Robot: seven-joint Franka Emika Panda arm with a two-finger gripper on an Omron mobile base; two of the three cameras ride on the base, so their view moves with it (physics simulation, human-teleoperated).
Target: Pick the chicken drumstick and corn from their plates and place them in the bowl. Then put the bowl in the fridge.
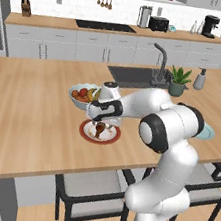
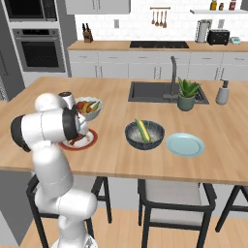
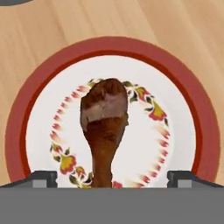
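Presently, on the left of the wooden island counter [image 2: 121,160], a fruit bowl [image 2: 89,107] is seen just behind a red-rimmed plate [image 3: 26,109]. On that plate the chicken drumstick [image 3: 104,127] lies, its thick meaty end pointing away from the hand and its thin bone end towards it. Directly above it the gripper [image 3: 111,179] is held, its fingers spread fully wide and nothing gripped between them; each tip is set well apart from the bone. The drumstick is judged light, firm and somewhat greasy, so a hold across the thicker part, just above the bone, is likely surest. Further right, the corn [image 2: 143,130] is already lying inside the dark ribbed bowl [image 2: 131,139]. Just beside the bowl, a light blue plate [image 2: 185,144] is seen bare.
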